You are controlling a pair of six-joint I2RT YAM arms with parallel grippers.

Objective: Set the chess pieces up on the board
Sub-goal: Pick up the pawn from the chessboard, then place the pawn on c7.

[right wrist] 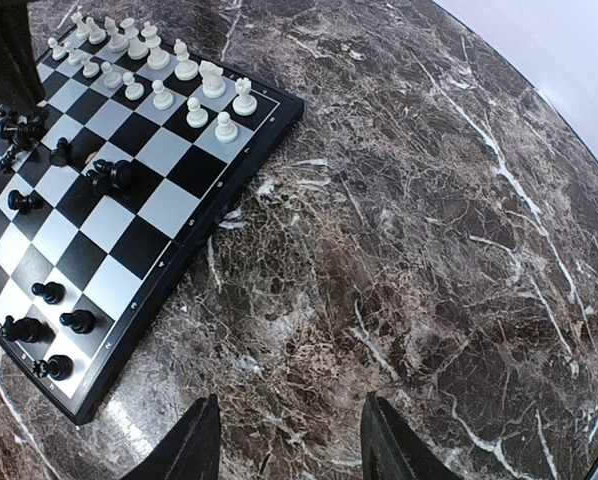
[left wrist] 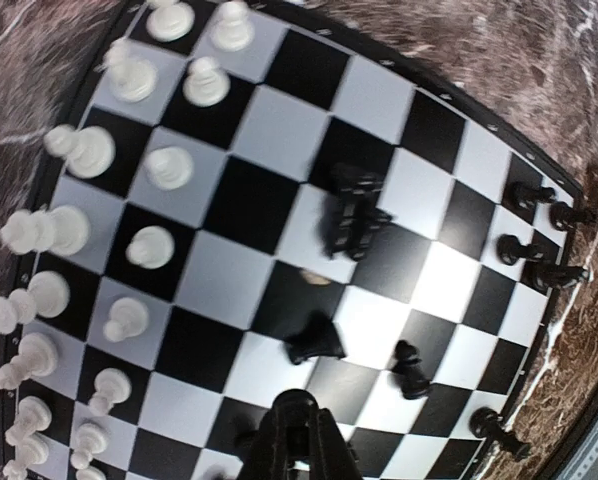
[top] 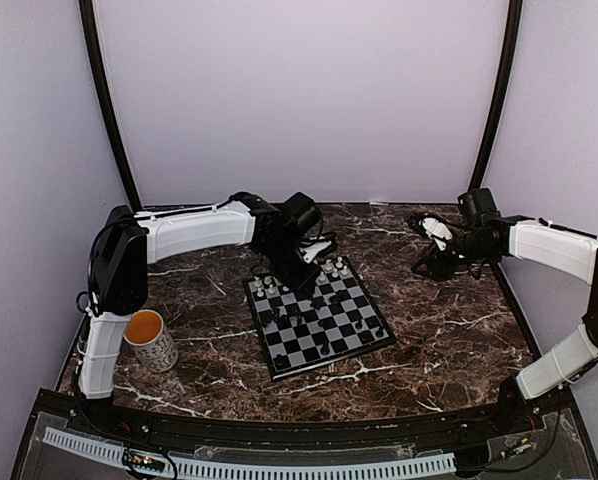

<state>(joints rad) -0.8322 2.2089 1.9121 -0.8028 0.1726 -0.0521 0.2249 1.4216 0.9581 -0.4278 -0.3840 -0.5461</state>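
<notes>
Left pincer [left wrist: 297, 402], closed, hovers over the board [left wrist: 249, 205] among black chess pieces [left wrist: 354, 215].

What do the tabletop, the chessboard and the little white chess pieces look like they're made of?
Dark brown tabletop: polished marble or a marble-look laminate, going by the white veins and sheen. Small black-and-white checkered chessboard: probably glossy plastic or coated board; its squares reflect light. Tiny white chess pieces: likely smooth moulded plastic, uniform and slightly shiny.
</notes>
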